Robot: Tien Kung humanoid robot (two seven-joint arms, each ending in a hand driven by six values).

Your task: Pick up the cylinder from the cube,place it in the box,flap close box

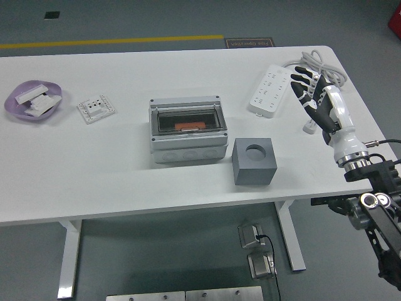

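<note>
One hand [311, 91] is hovering open and empty; you are needing to confirm the box [188, 128] flap [188, 119] is latching flush.

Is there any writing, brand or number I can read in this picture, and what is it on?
Only the floor sign here can be read.
Dark floor sign beyond the table's far edge: carries a line of orange lettering, reading "Fine Operation".
Power strip: no legible marking.
Grey box, grey cube, white socket plate: no print visible.
</note>
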